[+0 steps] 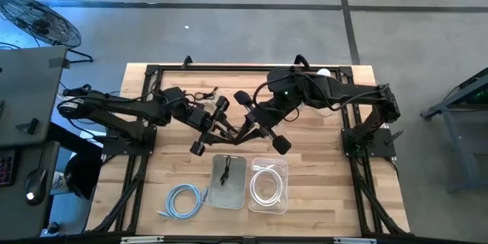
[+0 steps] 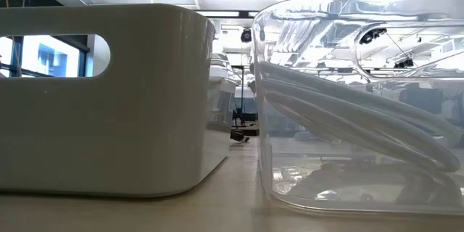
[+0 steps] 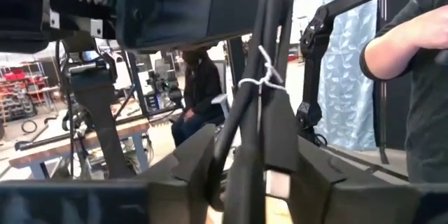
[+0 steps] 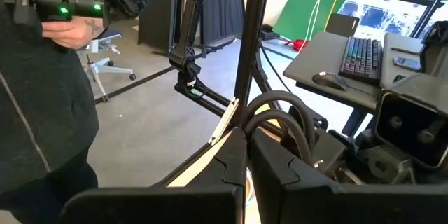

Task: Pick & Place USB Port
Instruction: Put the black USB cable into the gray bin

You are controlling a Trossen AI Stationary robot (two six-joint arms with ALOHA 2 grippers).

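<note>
Mostly hidden: black cable between left claw fingers.

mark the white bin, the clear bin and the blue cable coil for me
white bin (image 1: 238, 191): high view, bare floor near its right wall.
clear bin (image 1: 284, 169): high view, right rim.
blue cable coil (image 1: 174, 200): high view, left side of the loop, on the table left of the white bin.

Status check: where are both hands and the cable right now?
Left hand and right hand meet mid-table, above the bins. Black cable bundle between left fingers; right hand shut on the cable. White bin and clear bin below, nothing blocking.
</note>
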